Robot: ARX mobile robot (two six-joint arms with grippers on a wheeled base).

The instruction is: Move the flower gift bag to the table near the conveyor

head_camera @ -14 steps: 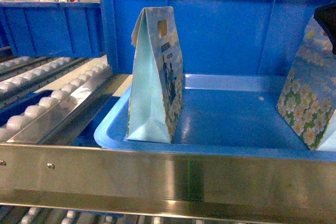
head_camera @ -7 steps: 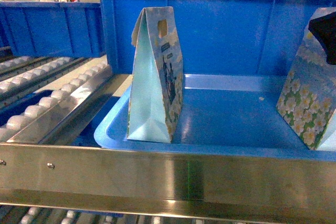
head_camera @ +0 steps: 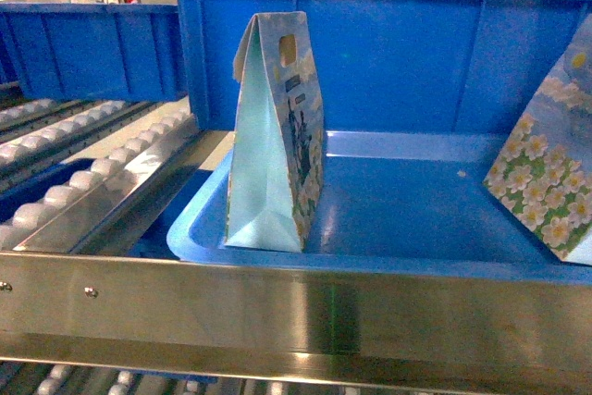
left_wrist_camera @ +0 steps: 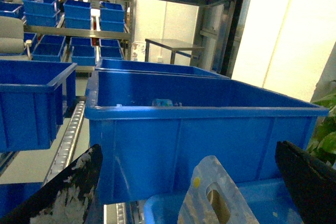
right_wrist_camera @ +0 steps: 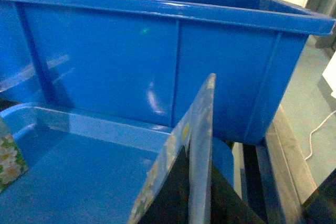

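Observation:
The flower gift bag (head_camera: 546, 193), printed with white daisies, leans at the right edge of the head view, over the blue tray (head_camera: 407, 215). In the right wrist view its top panel (right_wrist_camera: 202, 129) stands edge-on between the black fingers (right_wrist_camera: 176, 192) of my right gripper (right_wrist_camera: 202, 205), which is shut on it. My left gripper (left_wrist_camera: 186, 192) is open, its fingers (left_wrist_camera: 65, 190) wide apart, and the handle top of a pale blue bag (left_wrist_camera: 212, 195) shows beyond them. The conveyor (head_camera: 83, 173) runs along the left. The table is out of view.
The pale blue bag (head_camera: 275, 136) stands upright at the tray's left end. A tall blue bin (head_camera: 398, 53) sits right behind the tray, with more bins (left_wrist_camera: 31, 98) to the left. A steel rail (head_camera: 296, 307) crosses in front.
The flower gift bag has shifted right and tilted further. The black gripper tip seen at the upper right of the head view has gone out of frame.

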